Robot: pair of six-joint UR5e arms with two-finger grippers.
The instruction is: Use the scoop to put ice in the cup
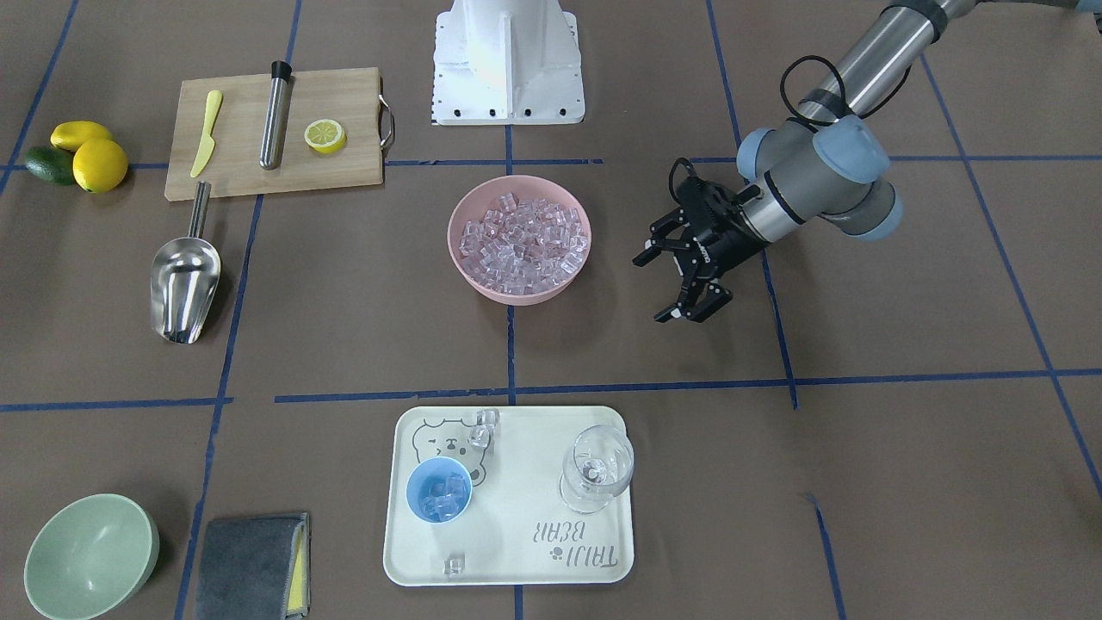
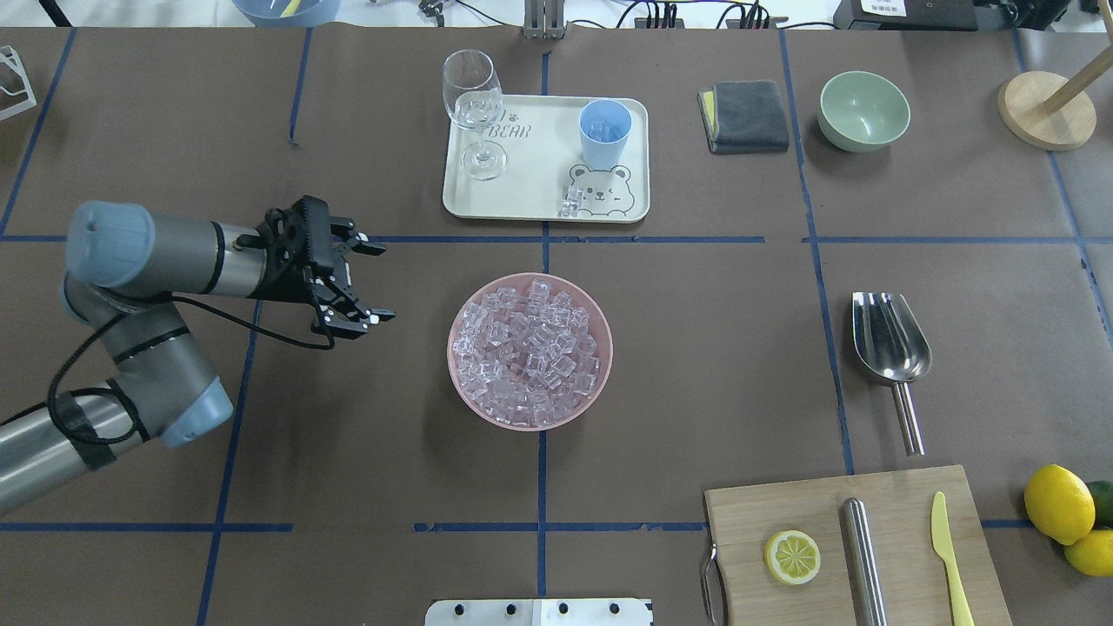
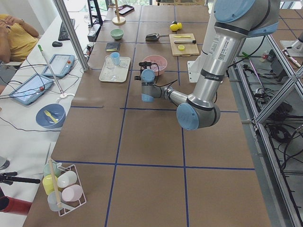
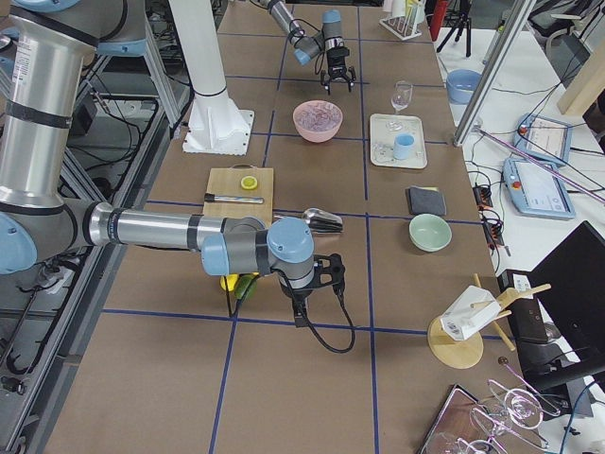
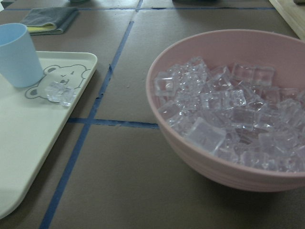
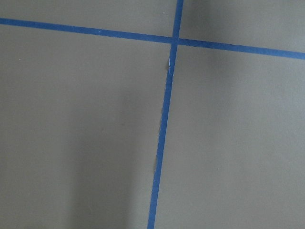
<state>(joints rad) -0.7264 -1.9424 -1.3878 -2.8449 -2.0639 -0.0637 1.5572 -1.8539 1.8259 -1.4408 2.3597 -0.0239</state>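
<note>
**Front-facing view:** One light-blue cup stands on the one cream tray with a few clear cubes already inside. The bulk of the ice is heaped in a single pink bowl at mid-bench. Three stray cubes lie on the tray: two touching by the bear drawing, one at the edge. The one steel scoop lies flat on the bench, well apart from the bowl and gripped by nothing. The left end effector hovers near the bowl, jaws spread, empty.

**Overhead:** The tally is the same, with one cup, one scoop, one pink bowl and one wine glass. The left end effector is released beside the bowl, not touching it. No right arm shows.

**Exterior left:** The cup and bowl appear far off, too small to add detail.

**Exterior right:** The right end effector hangs low over the bench, apart from the scoop. It is released.

**Left wrist:** The cup sits on the tray with two cubes touching each other just beside it, and the bowl is well filled.

**Right wrist:** Only bare bench and crossing blue tape show.

By these views, some ice has reached the cup. Any further load would first need the scoop taken up.
</note>
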